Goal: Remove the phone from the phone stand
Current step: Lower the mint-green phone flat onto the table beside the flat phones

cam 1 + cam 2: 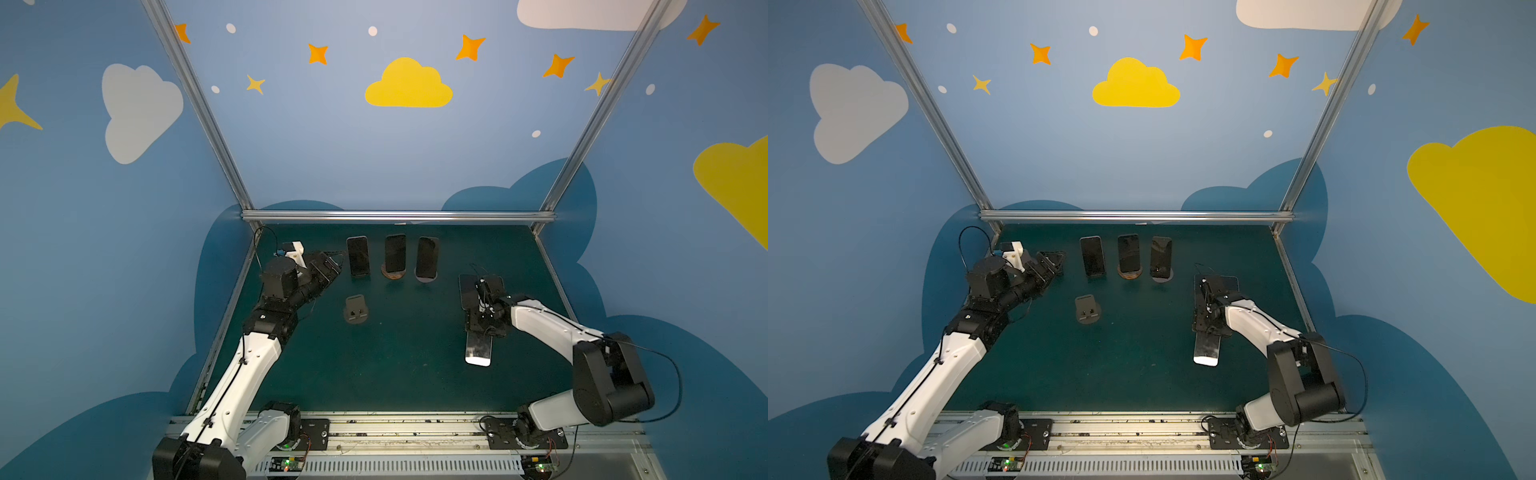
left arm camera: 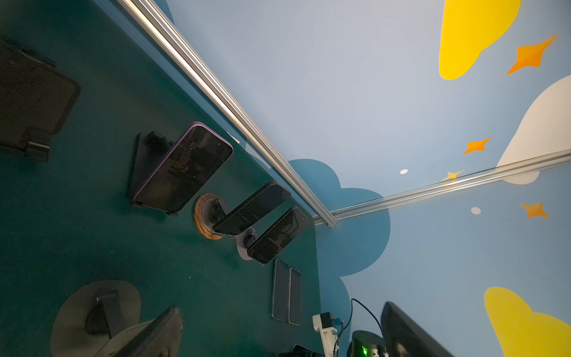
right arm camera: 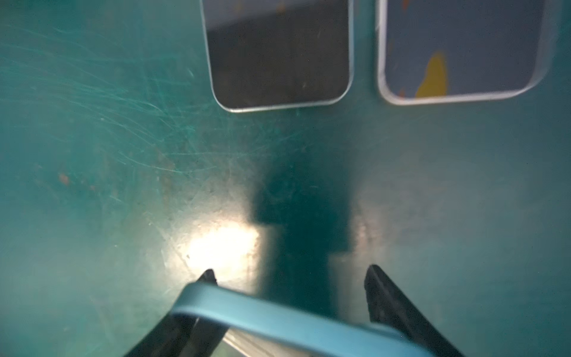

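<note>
Checking both top views, found right claw (image 1: 484,332) pinching blue phone (image 1: 478,352) over table (image 1: 395,365), well apart from bare stand (image 1: 356,310); left claw (image 1: 328,266) spread beside three propped phones (image 1: 395,253). Left wrist: noted fingers (image 2: 160,330) wide apart. Right wrist: confirmed phone clamped between fingers (image 3: 380,287), near two flat phones (image 3: 278,52).

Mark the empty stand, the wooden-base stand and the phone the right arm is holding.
empty stand (image 1: 355,311): a top view, middle of its upright plate.
wooden stand (image 1: 392,276): a top view, front of its round base.
held phone (image 1: 478,351): a top view, the screen end nearest the camera.
</note>
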`<move>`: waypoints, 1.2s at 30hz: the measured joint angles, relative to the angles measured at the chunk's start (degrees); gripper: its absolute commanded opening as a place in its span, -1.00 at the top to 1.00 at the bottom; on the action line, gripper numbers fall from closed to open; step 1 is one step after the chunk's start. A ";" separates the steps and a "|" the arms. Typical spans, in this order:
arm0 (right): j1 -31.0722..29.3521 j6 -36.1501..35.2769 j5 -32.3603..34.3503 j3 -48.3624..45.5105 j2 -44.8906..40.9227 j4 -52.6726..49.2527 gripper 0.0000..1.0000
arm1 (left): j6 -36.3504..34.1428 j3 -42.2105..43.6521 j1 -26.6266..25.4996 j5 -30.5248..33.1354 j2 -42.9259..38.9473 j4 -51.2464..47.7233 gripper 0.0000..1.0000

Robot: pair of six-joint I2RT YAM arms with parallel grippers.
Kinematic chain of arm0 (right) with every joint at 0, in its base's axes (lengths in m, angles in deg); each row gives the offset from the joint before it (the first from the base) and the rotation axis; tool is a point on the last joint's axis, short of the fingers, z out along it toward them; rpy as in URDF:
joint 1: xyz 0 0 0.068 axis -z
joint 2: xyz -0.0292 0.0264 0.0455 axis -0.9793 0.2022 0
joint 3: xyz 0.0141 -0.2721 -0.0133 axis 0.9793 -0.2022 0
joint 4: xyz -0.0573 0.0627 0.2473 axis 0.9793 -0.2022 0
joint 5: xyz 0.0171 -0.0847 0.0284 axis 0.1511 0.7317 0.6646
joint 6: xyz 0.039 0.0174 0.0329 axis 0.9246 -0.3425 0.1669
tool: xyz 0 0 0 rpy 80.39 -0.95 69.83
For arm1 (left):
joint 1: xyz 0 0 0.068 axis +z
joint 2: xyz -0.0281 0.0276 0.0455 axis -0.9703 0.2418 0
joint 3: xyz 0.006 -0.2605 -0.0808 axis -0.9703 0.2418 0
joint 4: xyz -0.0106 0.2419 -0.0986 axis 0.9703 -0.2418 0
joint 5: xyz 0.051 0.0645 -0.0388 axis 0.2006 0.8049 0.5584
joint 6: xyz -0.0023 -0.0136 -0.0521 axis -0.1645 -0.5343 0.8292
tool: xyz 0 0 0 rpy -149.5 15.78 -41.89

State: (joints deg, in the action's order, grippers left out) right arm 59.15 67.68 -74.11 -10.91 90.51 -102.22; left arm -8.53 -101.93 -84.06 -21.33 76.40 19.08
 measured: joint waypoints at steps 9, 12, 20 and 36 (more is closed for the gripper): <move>0.72 1.95 -4.74 4.85 6.97 -5.16 -0.09 | -0.02 0.00 0.00 0.04 -0.50 0.00 -0.98; 0.72 2.12 -5.01 4.24 6.97 -5.75 -0.10 | -0.02 0.00 0.00 0.04 -0.81 0.09 -0.98; 0.72 2.23 -5.90 3.54 7.34 -6.16 -0.15 | -0.09 0.00 0.00 0.09 -0.83 0.11 -0.98; -0.11 2.29 -2.38 6.03 9.64 -14.80 -0.20 | -2.45 0.00 0.00 1.79 -1.46 -0.90 -0.99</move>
State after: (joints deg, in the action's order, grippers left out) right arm 59.04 69.98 -76.49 -4.88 100.15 -117.01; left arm -10.98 -101.93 -84.06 -19.53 74.93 18.18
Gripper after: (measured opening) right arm 0.725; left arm 0.996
